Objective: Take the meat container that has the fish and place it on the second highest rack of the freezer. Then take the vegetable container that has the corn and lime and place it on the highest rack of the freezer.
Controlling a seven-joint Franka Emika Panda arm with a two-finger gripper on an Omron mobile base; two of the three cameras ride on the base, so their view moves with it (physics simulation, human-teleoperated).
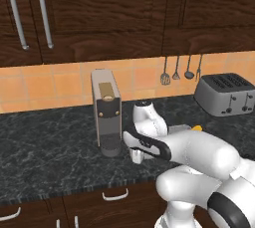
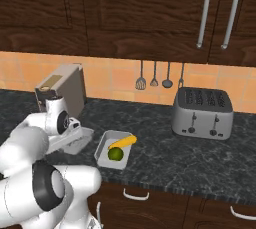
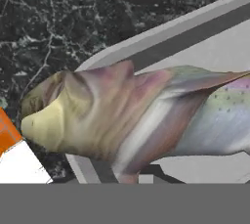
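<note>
A black stone counter [image 2: 165,143] runs along an orange tile wall [image 1: 55,85], with dark wood cabinets [image 2: 125,13] above it. On the counter stands a grey coffee machine [image 1: 106,112]. It is just behind the robot's hand. A silver toaster [image 2: 203,112] sits well apart on the right. 4 cooking tools [image 2: 160,79] hang on the wall between them. More dark drawers [image 1: 107,199] sit under the counter.

A grey tray [image 2: 104,144] lies near the front edge of the counter. The corn [image 2: 123,142] and the lime [image 2: 116,154] are inside it, touching each other. The lime is at the front end.

A second grey tray [image 3: 195,37] lies on the counter just left of that one. The fish [image 3: 132,115] lies in this tray. In the hand view the fish is very close and big. Its pale nose points left and sticks out over the tray's rim.

The white arm bends low over the counter. Its big round joints block much of the fish tray in both base views. The gripper [image 1: 136,156] points down at the near end of the fish tray, just in front of the coffee machine. I cannot tell if the fingers are pinching the tray's rim or just close together, because the arm and the fish hide them.
</note>
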